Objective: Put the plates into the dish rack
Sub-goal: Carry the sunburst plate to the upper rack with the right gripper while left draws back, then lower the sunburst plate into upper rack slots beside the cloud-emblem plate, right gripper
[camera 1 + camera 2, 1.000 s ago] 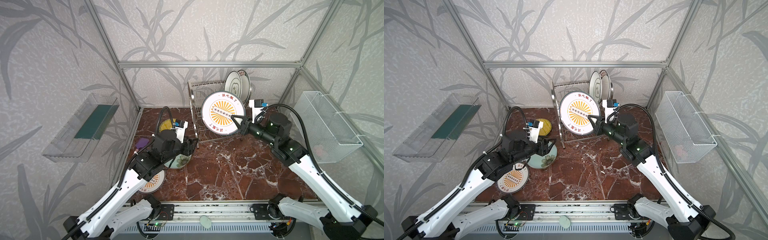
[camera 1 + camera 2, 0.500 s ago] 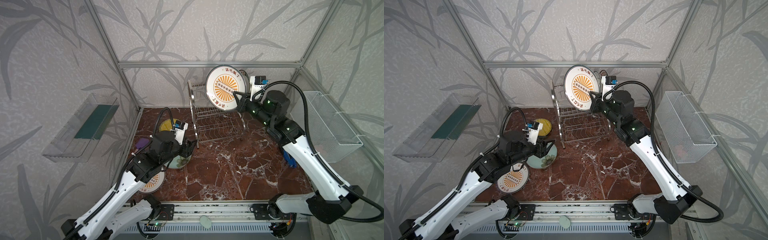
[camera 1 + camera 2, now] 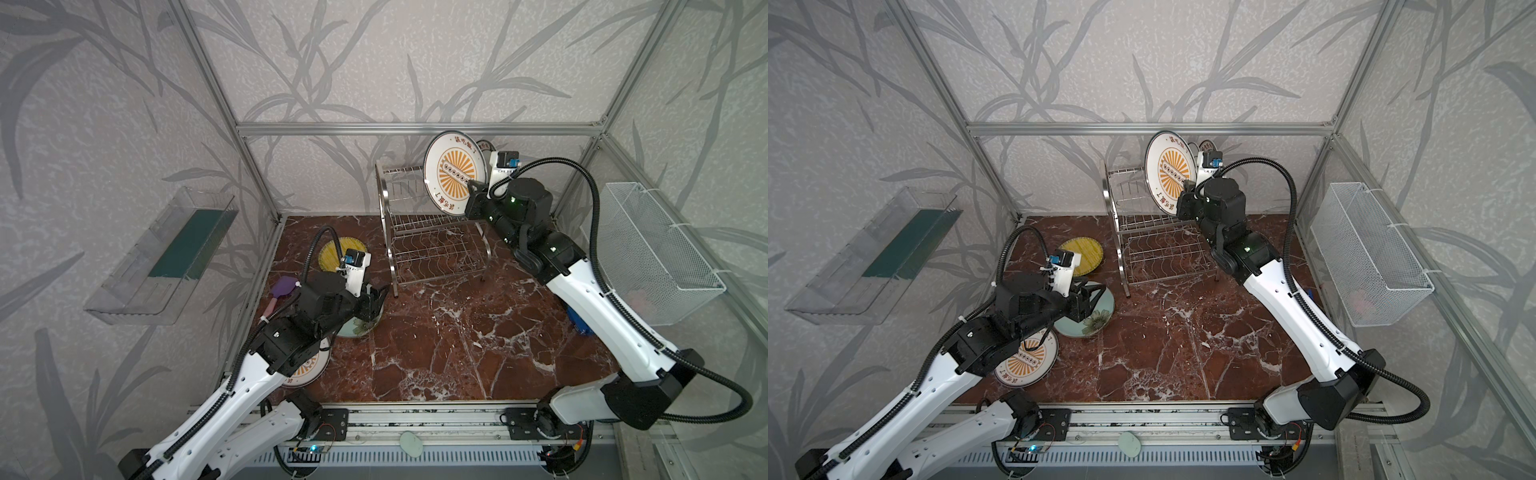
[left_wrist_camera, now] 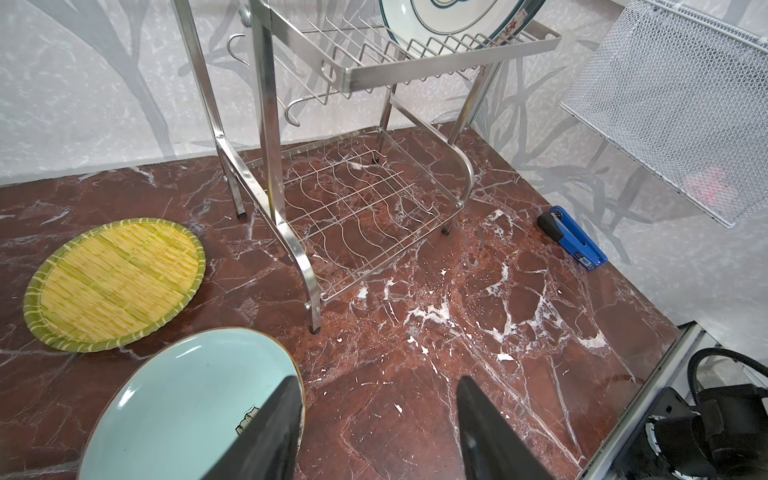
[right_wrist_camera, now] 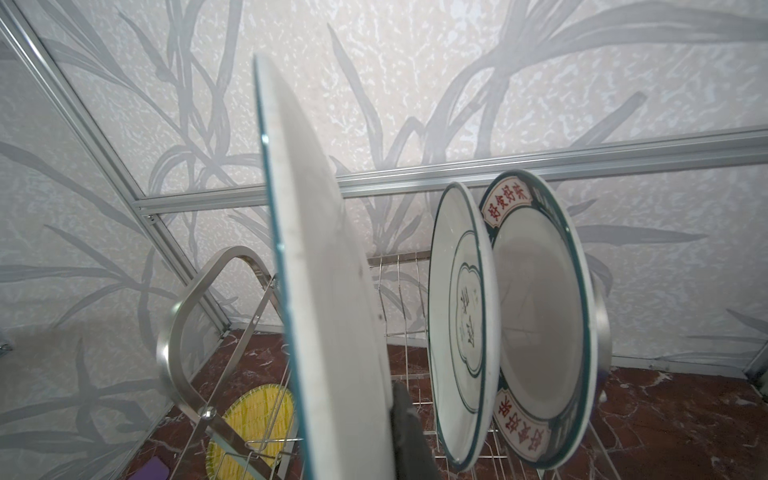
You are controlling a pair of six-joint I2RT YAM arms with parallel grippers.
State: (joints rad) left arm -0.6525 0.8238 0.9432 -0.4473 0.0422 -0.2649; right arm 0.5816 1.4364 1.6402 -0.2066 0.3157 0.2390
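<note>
My right gripper (image 3: 471, 193) (image 3: 1185, 195) (image 5: 388, 415) is shut on the rim of a white plate with an orange sunburst (image 3: 455, 172) (image 3: 1169, 172) (image 5: 328, 291). It holds the plate upright over the upper shelf of the steel dish rack (image 3: 432, 232) (image 3: 1154, 237) (image 4: 415, 54) (image 5: 183, 316). Two white plates with dark markings (image 5: 461, 316) (image 5: 540, 332) stand in the shelf beside it. My left gripper (image 3: 376, 295) (image 3: 1090, 295) (image 4: 378, 399) is open and well above the table, one finger over the rim of the pale teal plate (image 3: 1096, 322) (image 4: 187, 399). A yellow plate (image 4: 112, 278) (image 3: 1088, 255) lies flat. Another sunburst plate (image 3: 1027, 359) lies under the left arm.
A white mesh basket (image 3: 660, 253) (image 4: 673, 95) hangs on the right wall and a clear tray (image 3: 166, 253) on the left wall. A blue tool (image 4: 571, 239) lies near the right wall. A purple spatula (image 3: 282, 289) lies by the left edge.
My right gripper has lifted the sunburst plate from in front of the rack to above its upper shelf, then edged it toward the standing plates. The left arm has hardly moved.
</note>
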